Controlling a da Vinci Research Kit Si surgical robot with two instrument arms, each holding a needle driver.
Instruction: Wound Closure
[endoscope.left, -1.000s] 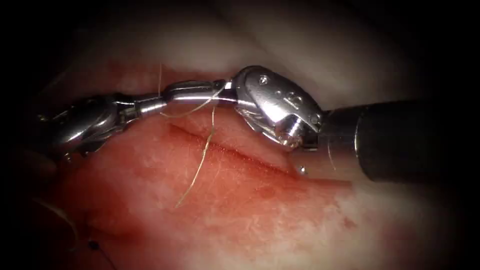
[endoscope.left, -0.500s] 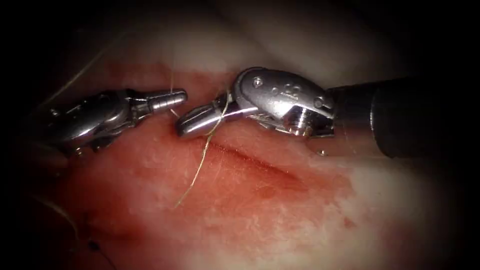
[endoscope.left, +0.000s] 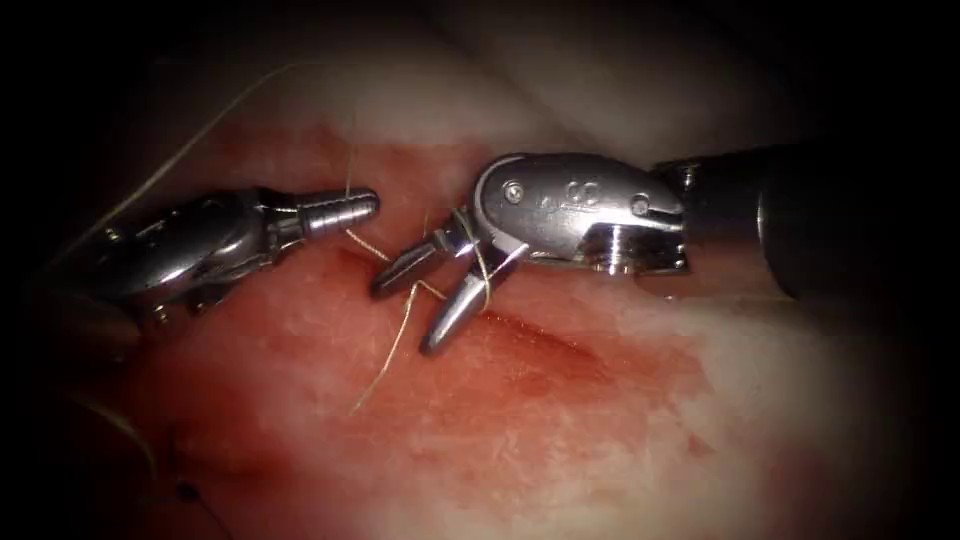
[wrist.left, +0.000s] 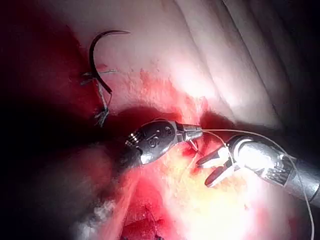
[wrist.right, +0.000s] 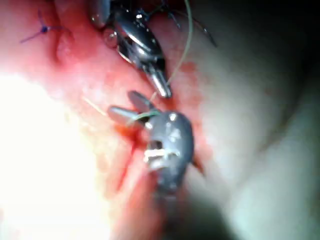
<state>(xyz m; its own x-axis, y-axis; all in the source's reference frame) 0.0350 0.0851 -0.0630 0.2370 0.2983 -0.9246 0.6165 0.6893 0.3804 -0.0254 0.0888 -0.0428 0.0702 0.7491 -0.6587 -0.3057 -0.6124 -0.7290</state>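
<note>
My left tool (endoscope.left: 370, 205) is left of the cut (endoscope.left: 540, 340), its jaws shut on the pale thread (endoscope.left: 349, 170) near their tip. My right tool (endoscope.left: 405, 318) comes in from the right with its jaws spread open over the cut's left end, and nothing is clamped between them. Thread loops around the base of those jaws, and a loose tail (endoscope.left: 385, 365) trails down over the tissue (endoscope.left: 520, 440). In the left wrist view the dark curved needle (wrist.left: 95, 55) lies on the tissue away from both tools, held by neither. The left tool (wrist.left: 199, 133) faces the open right tool (wrist.left: 202, 173) there.
Red fluid stains the tissue around the cut. A dark knot (endoscope.left: 186, 490) sits at the lower left, and a purple stitch (wrist.right: 44, 29) marks the tissue in the right wrist view. A long strand of thread (endoscope.left: 190, 150) runs up and left from the left tool.
The two tools were tip to tip; the right tool's jaws have moved away, down and to the right. The right tool's jaws have gone from shut to wide open, with thread still looped around them.
</note>
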